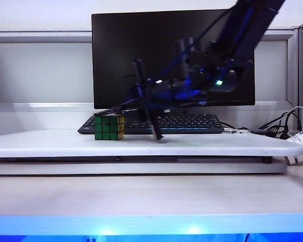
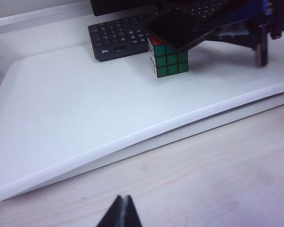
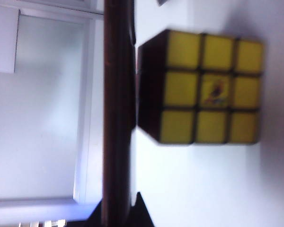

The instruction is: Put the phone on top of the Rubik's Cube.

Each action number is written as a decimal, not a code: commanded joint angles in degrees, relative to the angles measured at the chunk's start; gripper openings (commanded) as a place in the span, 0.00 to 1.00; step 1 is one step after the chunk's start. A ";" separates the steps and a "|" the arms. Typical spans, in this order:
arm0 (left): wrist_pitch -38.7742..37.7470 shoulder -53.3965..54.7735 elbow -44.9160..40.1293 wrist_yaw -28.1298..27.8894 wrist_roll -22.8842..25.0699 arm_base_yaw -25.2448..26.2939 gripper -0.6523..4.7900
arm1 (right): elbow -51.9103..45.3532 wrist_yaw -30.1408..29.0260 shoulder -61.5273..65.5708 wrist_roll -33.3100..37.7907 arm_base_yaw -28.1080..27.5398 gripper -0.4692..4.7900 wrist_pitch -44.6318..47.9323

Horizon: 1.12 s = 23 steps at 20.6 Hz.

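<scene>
The Rubik's Cube stands on the white raised board in front of the keyboard's left end. It shows green in the left wrist view and yellow in the right wrist view. My right gripper reaches in from the upper right and is shut on the phone. The phone is a thin black slab, held tilted just above the cube's top. In the right wrist view the phone appears edge-on between the fingers of the right gripper, beside the cube. My left gripper is shut and empty over the wooden desk, well short of the board.
A black keyboard lies behind the cube, below a dark monitor. Cables and a white object sit at the right end of the board. The wooden desk runs along the front.
</scene>
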 commanded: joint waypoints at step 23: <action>-0.04 0.02 -0.04 -1.66 0.70 0.07 0.11 | 2.80 0.00 1.40 2.97 0.52 0.62 3.69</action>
